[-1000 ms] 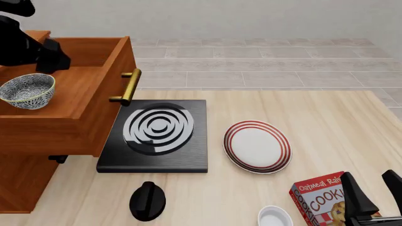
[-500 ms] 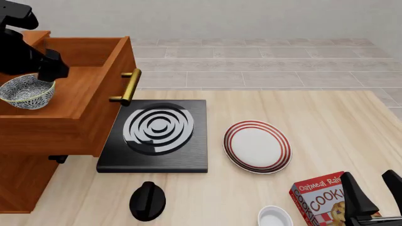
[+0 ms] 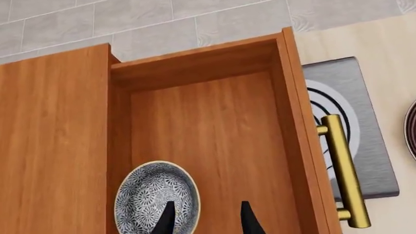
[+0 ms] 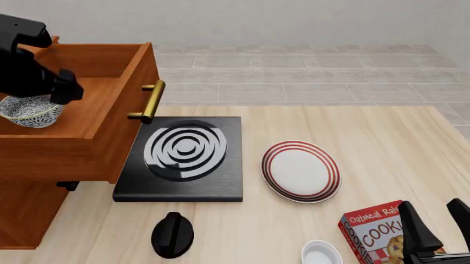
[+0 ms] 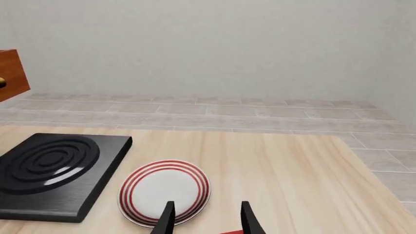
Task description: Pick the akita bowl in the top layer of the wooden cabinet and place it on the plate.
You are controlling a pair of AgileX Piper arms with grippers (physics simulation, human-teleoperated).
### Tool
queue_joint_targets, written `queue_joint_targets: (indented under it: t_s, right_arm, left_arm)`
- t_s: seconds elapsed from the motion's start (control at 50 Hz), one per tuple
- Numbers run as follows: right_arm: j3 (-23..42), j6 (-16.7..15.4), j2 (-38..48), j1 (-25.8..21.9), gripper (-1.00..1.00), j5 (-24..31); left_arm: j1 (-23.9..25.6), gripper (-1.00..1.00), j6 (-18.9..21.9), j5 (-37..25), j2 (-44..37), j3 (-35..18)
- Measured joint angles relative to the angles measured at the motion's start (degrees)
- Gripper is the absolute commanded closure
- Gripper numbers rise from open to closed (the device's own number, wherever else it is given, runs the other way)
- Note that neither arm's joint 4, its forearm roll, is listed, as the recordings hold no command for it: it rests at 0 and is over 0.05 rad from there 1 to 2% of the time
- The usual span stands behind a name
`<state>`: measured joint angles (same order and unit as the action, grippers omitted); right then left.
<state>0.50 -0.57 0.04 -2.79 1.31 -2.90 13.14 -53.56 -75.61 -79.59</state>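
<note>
Our left end effector (image 3: 204, 219) hangs open over the akita bowl (image 3: 157, 197) in the open top layer (image 3: 208, 131); grasping and carrying to the plate (image 4: 301, 171) remain.

Front view: looked down and forward over the whole table (image 4: 382, 137).
Left wrist: sat close above the open drawer (image 3: 215, 141), bowl (image 3: 156, 197) beneath the left claw (image 3: 206, 219).
Right wrist: low, faced the plate (image 5: 164, 191) ahead.
Shared: stove (image 4: 180, 157), plate.

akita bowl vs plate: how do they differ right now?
The akita bowl is deep with a dark, white-patterned outside; the plate is shallow and white with red rim rings. The bowl sits in the open top drawer; the plate lies on the table. The plate is wider. Both are round.
</note>
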Motion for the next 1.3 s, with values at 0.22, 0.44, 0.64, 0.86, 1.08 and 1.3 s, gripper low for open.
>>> queue_joint_targets:
  t_s: [0.22, 0.44, 0.64, 0.86, 1.08, 1.3]
  right_arm:
    - [0.0, 0.0, 0.0, 0.0, -1.00, 0.0]
    - [0.0, 0.0, 0.0, 0.0, -1.00, 0.0]
    - [0.0, -0.2, 0.0, -0.1, -1.00, 0.1]
    - [0.0, -0.3, 0.0, -0.1, -1.00, 0.1]
    - [0.0, -0.3, 0.0, -0.1, -1.00, 0.2]
    - [0.0, -0.3, 0.0, -0.1, -1.00, 0.2]
  left_arm:
    - [-0.8, -1.00, 0.0, 1.3, -0.4, 1.5]
    - [-1.2, -1.00, -0.4, 2.7, -0.5, 3.4]
    - [-1.6, -1.00, -0.8, 3.9, -0.7, 4.9]
    - [-2.2, -1.00, -1.1, 5.4, -1.1, 6.6]
    - [-2.8, -1.00, -1.2, 6.6, -1.6, 8.0]
    - [-2.9, -1.00, -1.2, 7.9, -1.8, 9.3]
